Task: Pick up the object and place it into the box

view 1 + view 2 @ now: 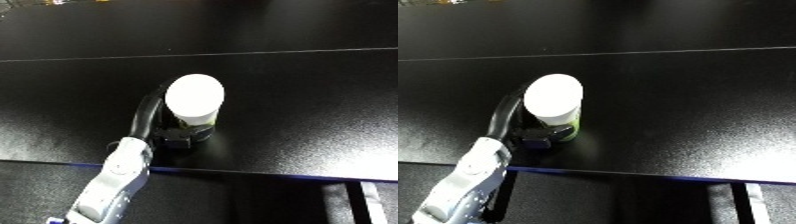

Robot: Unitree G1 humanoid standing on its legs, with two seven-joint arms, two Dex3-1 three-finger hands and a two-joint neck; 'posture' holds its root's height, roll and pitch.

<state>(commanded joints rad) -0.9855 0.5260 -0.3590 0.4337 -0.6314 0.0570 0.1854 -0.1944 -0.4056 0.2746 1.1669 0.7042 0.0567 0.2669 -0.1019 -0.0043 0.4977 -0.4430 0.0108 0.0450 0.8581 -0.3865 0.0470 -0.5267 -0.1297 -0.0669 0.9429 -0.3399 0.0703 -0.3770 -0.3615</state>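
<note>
One container with a white lid [195, 95] is standing on the single black table [293, 75], and it is sitting right inside the curl of the one hand [164, 131] that is showing, the robot's left. That hand's fingers are wrapping around the container's lower part, where a strip of green is peeking out. One white and silver forearm [114, 182] is reaching in behind the hand from the lower edge. One pale seam line [664, 51] is running across the tabletop, well beyond the hand on its far side.
</note>
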